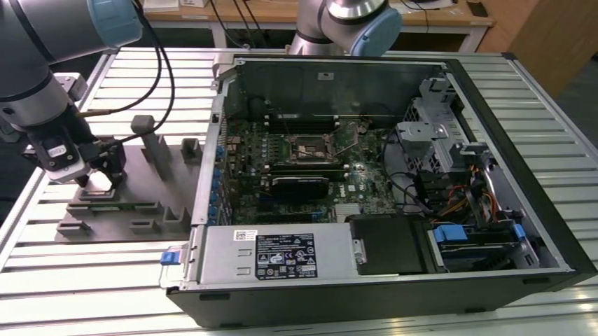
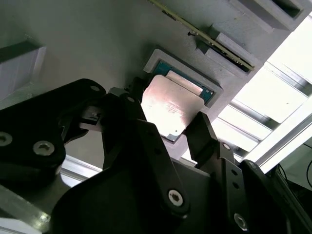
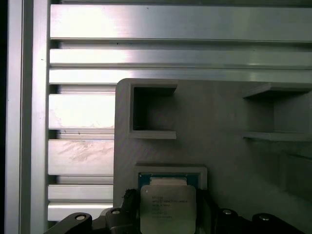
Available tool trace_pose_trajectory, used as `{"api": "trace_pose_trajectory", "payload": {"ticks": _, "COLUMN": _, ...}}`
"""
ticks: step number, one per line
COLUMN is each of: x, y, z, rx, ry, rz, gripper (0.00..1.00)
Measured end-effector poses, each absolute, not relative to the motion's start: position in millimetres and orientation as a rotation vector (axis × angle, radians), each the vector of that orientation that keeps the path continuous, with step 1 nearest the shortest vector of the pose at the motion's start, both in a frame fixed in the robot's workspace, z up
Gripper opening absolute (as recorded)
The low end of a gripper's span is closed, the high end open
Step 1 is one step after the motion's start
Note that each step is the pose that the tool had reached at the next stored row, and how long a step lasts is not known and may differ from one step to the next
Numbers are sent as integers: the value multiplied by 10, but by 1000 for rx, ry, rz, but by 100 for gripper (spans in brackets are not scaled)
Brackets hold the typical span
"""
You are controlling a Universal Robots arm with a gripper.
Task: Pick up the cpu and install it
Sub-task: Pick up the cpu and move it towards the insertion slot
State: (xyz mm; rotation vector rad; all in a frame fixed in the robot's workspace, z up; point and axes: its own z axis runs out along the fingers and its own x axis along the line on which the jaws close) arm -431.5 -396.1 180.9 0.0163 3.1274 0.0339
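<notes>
Exterior view first: my gripper [image 1: 101,183] is down at about nine o'clock, toward the exterior view's left, with its tips on the grey fixture block [image 1: 154,197] that lies on the slatted aluminium table [image 1: 94,280]. The open computer case [image 1: 374,308] fills the middle and the three o'clock side, well apart from me. Its motherboard [image 1: 313,171] is exposed, and the dark square socket frame [image 1: 307,148] sits near the centre of the picture.

In both wrist views the cpu [image 2: 168,105] [image 3: 168,207] sits right between my black fingers [image 2: 144,129], silvery top facing the cameras. It is at the pale-rimmed square pocket [image 3: 170,169] of the fixture block, and a green edge shows along the side of the chip farthest from my wrist. My jaws are part open, a little wider than the chip. One finger stands off one edge of the cpu and the other off the opposite edge, so I do not have it pinched between them. It rests in the pocket.

Just beyond the pocket in the first wrist view is a deeper, square recess [image 3: 153,109] in the same block. The table's bright slats [image 3: 146,24] run past that.
</notes>
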Motion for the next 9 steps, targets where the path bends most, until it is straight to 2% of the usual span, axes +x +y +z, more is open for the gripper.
{"api": "trace_pose_trajectory", "payload": {"ticks": 9, "x": -4315, "y": -3961, "z": 1828, "rx": 16, "ry": 3127, "rz": 34, "gripper": 60}}
